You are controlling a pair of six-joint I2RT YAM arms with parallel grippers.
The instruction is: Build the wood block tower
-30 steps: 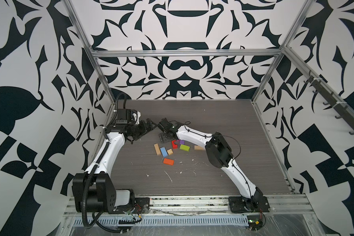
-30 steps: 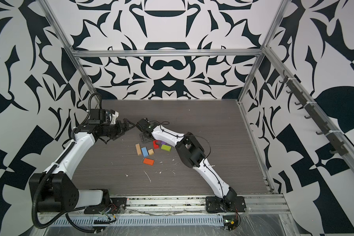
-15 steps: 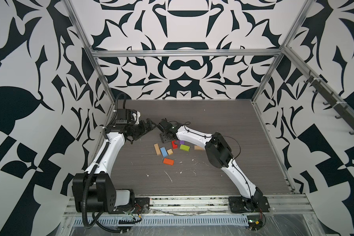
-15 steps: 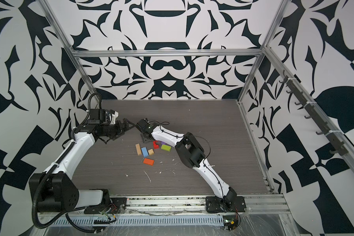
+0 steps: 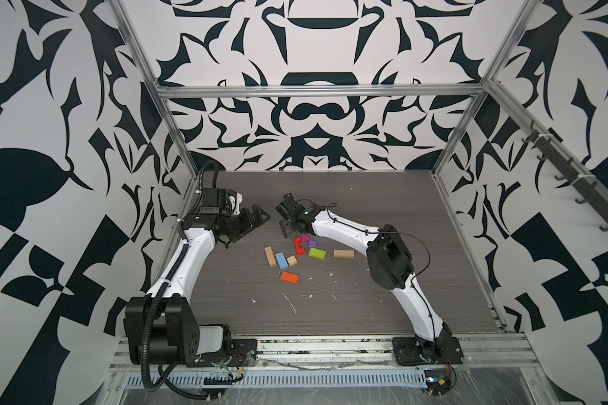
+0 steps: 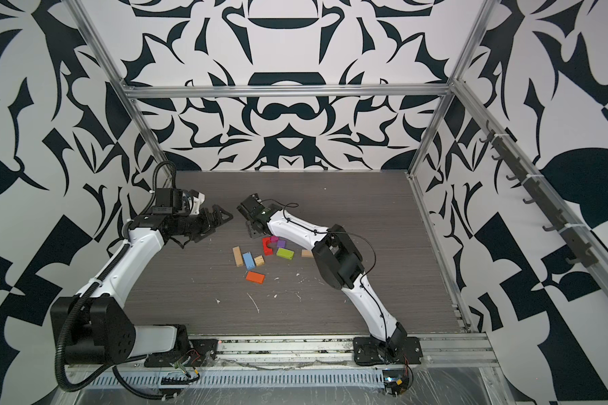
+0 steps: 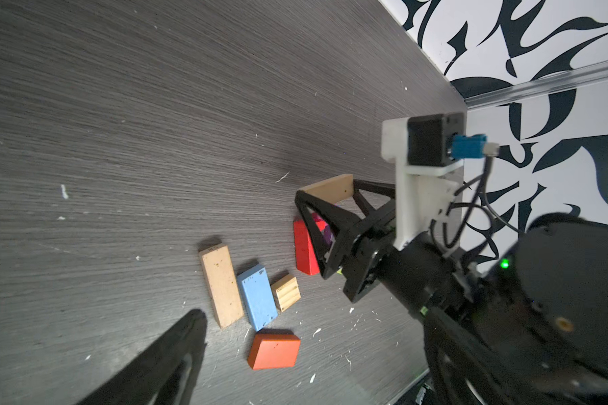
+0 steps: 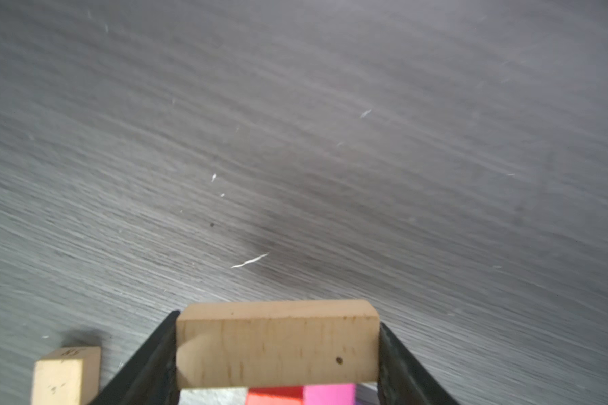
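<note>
Your right hand (image 8: 277, 321) is closed partway on a tan plank (image 8: 277, 345). The plank spans the gap between the two fingers, one pressed to each end, and a soft shadow lies on the surface (image 8: 295, 122) beyond it. The left wrist view shows you the same grip, with the plank at the fingertips, just beside the red arch (image 7: 304, 245). In both top views that hand sits at the far edge of the block cluster, and the plank cannot be made out under it.

Your left hand (image 5: 258, 221) is wide open and holds nothing. It hangs above the surface to the left of the blocks, apart from them.

The other blocks lie loose on the surface. A second plank (image 5: 270, 256), a blue block (image 5: 281, 260) and a wooden cube (image 5: 291, 260) lie side by side, with an orange block (image 5: 289, 277) nearer the front edge. A magenta piece (image 5: 305, 238) and a purple piece (image 5: 312, 243) sit just beside the red arch. A lime block (image 5: 317, 253) and a third plank (image 5: 343, 253) lie to the right.
</note>
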